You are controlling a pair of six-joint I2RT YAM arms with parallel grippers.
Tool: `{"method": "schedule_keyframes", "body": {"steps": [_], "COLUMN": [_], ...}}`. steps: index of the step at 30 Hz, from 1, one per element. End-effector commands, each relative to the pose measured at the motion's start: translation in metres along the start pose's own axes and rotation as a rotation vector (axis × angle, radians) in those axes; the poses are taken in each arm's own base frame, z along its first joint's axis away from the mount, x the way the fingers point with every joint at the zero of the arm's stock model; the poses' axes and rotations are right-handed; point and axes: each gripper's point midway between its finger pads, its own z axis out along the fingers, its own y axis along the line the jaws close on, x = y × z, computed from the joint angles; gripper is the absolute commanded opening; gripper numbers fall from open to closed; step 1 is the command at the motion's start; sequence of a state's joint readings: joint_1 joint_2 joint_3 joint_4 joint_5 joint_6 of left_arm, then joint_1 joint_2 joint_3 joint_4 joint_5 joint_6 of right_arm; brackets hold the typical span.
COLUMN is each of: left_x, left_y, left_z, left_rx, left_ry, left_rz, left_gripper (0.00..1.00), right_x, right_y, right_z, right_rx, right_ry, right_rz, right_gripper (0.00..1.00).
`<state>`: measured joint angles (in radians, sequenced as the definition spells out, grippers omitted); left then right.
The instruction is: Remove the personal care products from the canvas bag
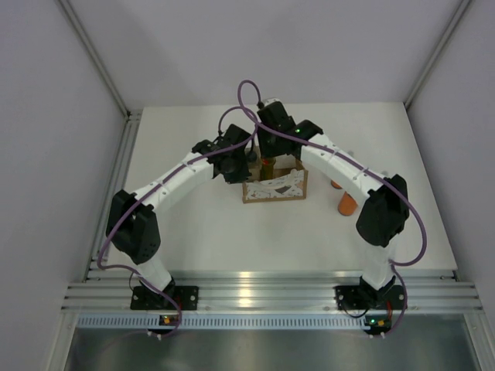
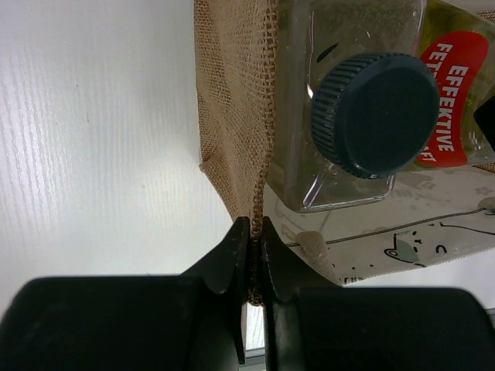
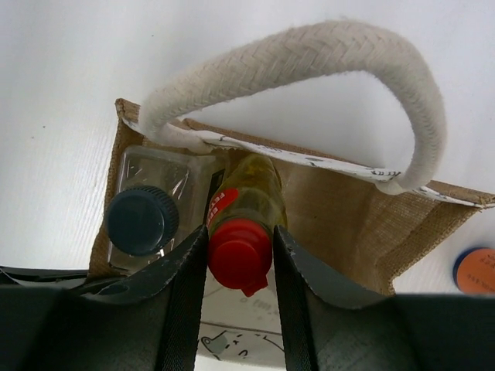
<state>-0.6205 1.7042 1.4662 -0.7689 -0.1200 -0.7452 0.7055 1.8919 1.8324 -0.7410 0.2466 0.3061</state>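
The canvas bag (image 1: pixel 274 186) stands upright mid-table. My left gripper (image 1: pixel 238 167) is shut on the bag's left edge seam; in the left wrist view the fingers (image 2: pixel 232 263) pinch the woven tan cloth (image 2: pixel 236 116). My right gripper (image 1: pixel 267 153) is over the bag's mouth, and its fingers (image 3: pixel 182 294) press on the red cap (image 3: pixel 238 255) of the yellow-green bottle (image 3: pixel 255 189), which stands inside the bag. A clear bottle with a dark cap (image 3: pixel 141 219) stands beside it in the bag and also shows in the left wrist view (image 2: pixel 375 112). Two orange bottles (image 1: pixel 347 204) stand on the table right of the bag.
The bag's cream rope handle (image 3: pixel 309 62) arches over the mouth on the far side of my right gripper. An orange bottle's blue-rimmed top (image 3: pixel 473 269) lies just right of the bag. White walls enclose the table on the left, back and right.
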Motion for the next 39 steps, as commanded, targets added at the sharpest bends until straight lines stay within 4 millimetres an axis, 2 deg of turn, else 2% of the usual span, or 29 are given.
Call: {"method": "schedule_keyframes", "body": {"steps": [1, 4, 8, 10, 11, 24, 39], "left_x": [-0.004, -0.005, -0.005, -0.005, -0.005, -0.005, -0.004], "left_y": [0.003, 0.004, 0.002, 0.003, 0.003, 0.002, 0.003], "left_z": [-0.017, -0.017, -0.018, -0.017, -0.017, -0.017, -0.013], "left_rx": [0.007, 0.006, 0.01, 0.009, 0.008, 0.009, 0.004], "left_ry": [-0.012, -0.013, -0.014, -0.012, -0.013, -0.012, -0.004], "left_rz": [0.012, 0.011, 0.012, 0.011, 0.011, 0.01, 0.012], "left_gripper": [0.07, 0.07, 0.07, 0.07, 0.07, 0.08, 0.07], "right_x": [0.005, 0.005, 0.003, -0.002, -0.006, -0.059, -0.09], "right_y": [0.004, 0.003, 0.004, 0.004, 0.005, 0.002, -0.007], "right_z": [0.0, -0.001, -0.004, -0.009, -0.012, -0.067, -0.13], "right_rx": [0.015, 0.018, 0.013, 0.008, 0.006, -0.025, -0.047], "right_ry": [0.006, 0.005, -0.001, -0.017, -0.028, -0.187, -0.29], "right_rz": [-0.02, -0.02, -0.018, -0.012, -0.01, 0.023, 0.044], "right_gripper": [0.36, 0.29, 0.11, 0.07, 0.0, 0.0, 0.0]}}
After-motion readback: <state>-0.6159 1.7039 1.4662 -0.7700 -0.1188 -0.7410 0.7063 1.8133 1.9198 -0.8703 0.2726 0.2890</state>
